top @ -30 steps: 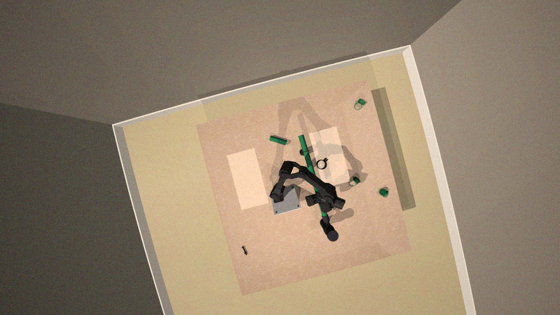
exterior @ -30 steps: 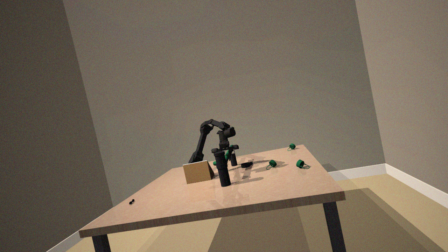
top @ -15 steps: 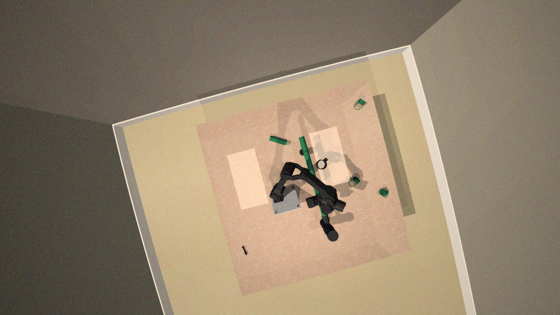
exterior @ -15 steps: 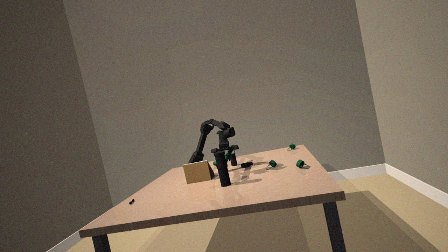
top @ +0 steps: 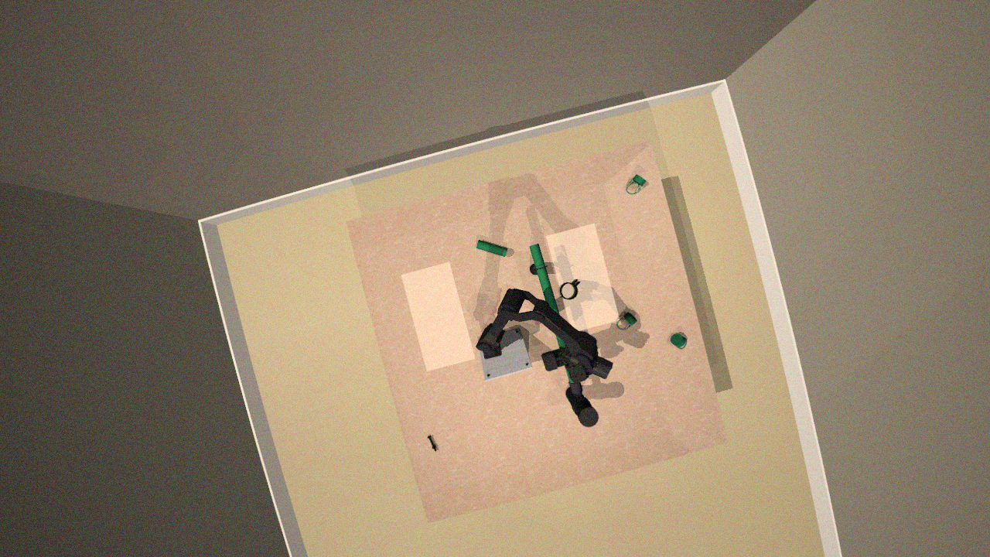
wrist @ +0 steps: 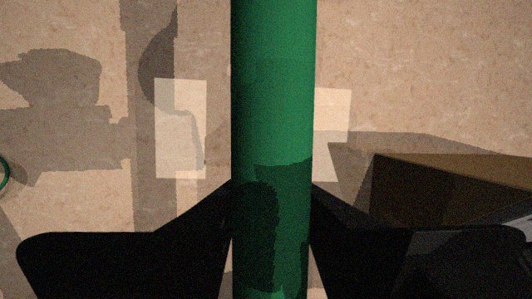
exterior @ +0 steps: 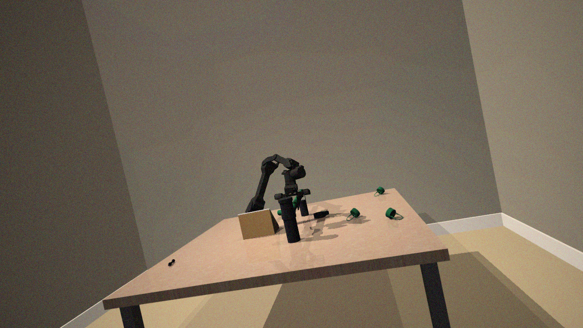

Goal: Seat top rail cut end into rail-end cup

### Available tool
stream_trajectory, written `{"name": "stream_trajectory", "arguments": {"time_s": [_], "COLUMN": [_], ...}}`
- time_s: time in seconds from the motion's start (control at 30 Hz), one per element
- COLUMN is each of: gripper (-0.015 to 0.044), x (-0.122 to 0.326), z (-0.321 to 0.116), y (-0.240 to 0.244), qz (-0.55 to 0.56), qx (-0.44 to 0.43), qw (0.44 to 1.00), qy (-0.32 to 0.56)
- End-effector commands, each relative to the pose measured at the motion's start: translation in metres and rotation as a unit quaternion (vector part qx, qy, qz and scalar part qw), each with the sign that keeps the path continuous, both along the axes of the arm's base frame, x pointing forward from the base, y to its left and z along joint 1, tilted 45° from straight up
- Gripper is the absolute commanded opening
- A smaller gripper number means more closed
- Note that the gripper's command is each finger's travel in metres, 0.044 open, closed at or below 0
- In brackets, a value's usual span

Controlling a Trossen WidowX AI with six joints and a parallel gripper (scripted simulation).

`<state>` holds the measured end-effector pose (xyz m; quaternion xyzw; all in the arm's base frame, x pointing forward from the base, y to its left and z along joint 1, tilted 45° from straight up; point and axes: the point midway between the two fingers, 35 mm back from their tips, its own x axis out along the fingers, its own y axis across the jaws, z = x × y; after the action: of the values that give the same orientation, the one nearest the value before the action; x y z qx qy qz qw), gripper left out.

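Top: green rail (top: 544, 277) (exterior: 295, 203) (wrist: 273, 104) runs slantwise beneath the black arm (top: 550, 319) (exterior: 264, 181), one end near the big post (top: 587, 416) (exterior: 291, 230). Seating in the cup too small to tell. Black ring (top: 568, 291) lies beside the rail; short green tube (top: 492, 247) lies near its far end.

Exterior: big post stands upright on the tabletop (exterior: 338, 240), near a tan block (exterior: 256, 224). Pincer (exterior: 292, 194) sits behind the post's top.

Wrist: pincer (wrist: 267, 186) is closed on the rail, a finger against each side.
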<state>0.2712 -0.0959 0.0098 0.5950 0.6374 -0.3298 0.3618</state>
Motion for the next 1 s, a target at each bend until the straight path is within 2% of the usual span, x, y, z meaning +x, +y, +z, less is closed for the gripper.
{"name": "stream_trajectory", "arguments": {"time_s": [0.0,0.37,0.73,0.9,0.97], "gripper": [0.0000,0.0000,0.0289,0.0420,0.0440], "x": [0.002,0.000,0.000,0.000,0.000], "z": [-0.003,-0.002,0.002,0.028,0.043], "y": [-0.008,-0.002,-0.002,-0.003,-0.003], "qz": [0.000,0.000,0.000,0.000,0.000], "qx": [-0.007,0.000,0.000,0.000,0.000], "qw": [1.000,1.000,1.000,1.000,1.000], "qy": [-0.004,0.000,0.000,0.001,0.001]}}
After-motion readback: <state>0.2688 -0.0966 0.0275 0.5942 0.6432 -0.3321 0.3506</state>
